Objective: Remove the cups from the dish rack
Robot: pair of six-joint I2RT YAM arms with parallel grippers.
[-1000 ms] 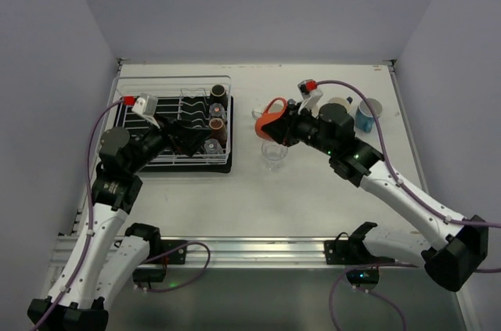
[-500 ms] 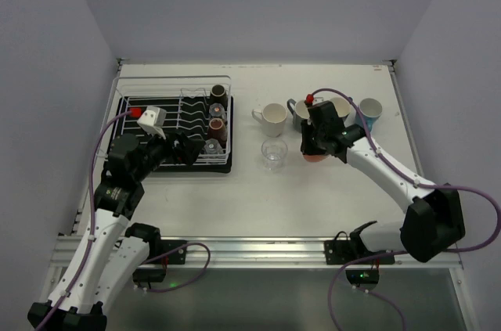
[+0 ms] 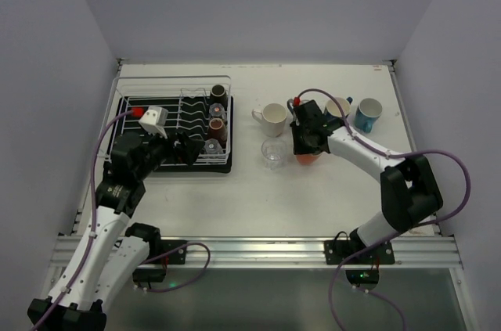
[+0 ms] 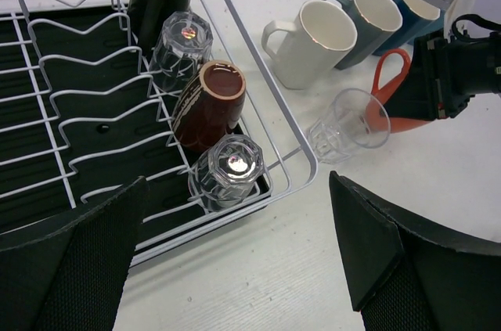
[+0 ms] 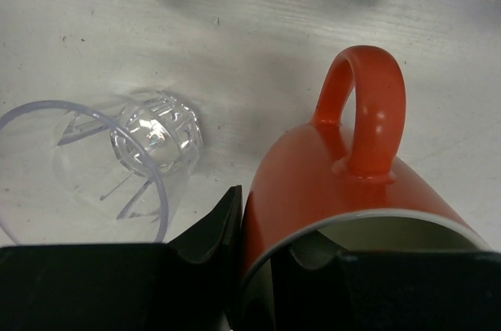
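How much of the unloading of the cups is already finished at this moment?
Done: cream mug, grey mug, dark blue mug, light blue mug and a clear tumbler are on the table. In hand: the right pincer is shut on the orange mug beside that tumbler. Left: four cups sit in the dish rack, two dark, two glass; the open left pincer hovers by them.

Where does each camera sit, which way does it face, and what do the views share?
Top external: above, behind the bases, looking down on the table; left arm and right arm show.
Left wrist: over the dish rack, facing the right arm; left gripper's open fingers show.
Right wrist: close above the table; right gripper shut on the orange mug.
Shared by all: orange mug, clear tumbler beside it.
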